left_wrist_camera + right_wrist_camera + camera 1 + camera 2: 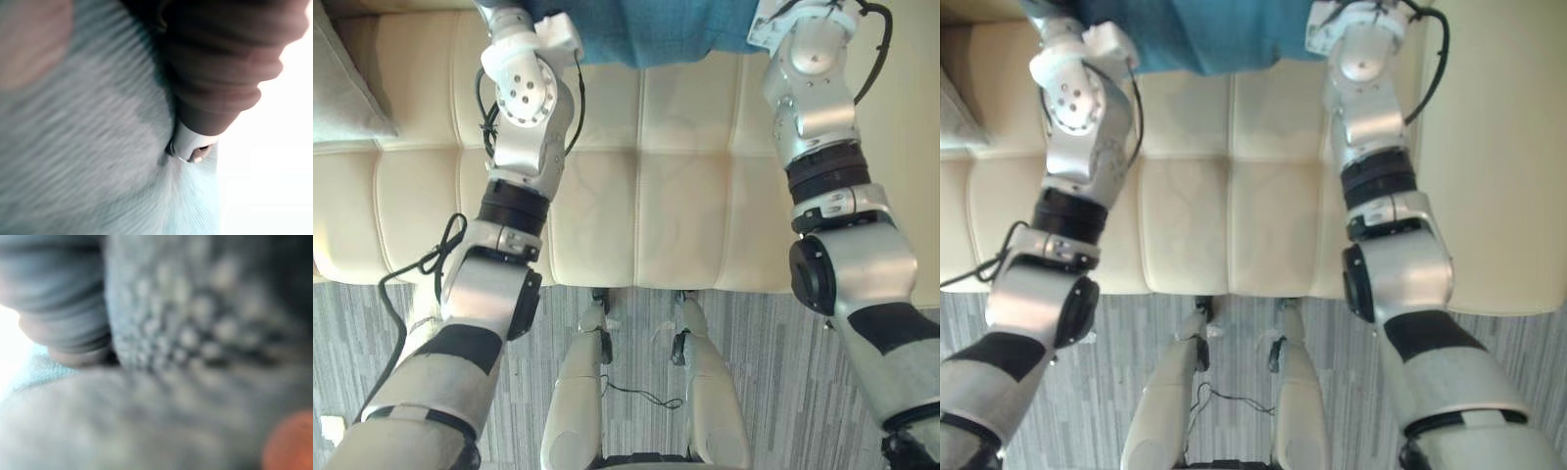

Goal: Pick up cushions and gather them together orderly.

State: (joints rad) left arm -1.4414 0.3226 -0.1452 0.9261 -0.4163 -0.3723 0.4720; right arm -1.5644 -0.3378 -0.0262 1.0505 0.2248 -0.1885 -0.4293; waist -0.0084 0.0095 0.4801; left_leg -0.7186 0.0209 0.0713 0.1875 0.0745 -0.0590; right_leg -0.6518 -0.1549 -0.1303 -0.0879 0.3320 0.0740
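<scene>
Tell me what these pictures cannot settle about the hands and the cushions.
- Left hand: its grasp, left wrist view; blue cloth lies too close against it.
- Right hand: its grasp, right wrist view; textured cloth covers it.
- Blue cushion: full shape, eye views; cut by the top edge.
- Grey cushion: cut by the left edge, left eye view.

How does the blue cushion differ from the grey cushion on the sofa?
Colour: the blue cushion is teal, the grey cushion pale. Place: the blue cushion is at the sofa's middle, the grey cushion at its left end. Contact: the left hand and right hand are against the blue cushion; nothing touches the grey cushion. Both are by the sofa's back.
</scene>
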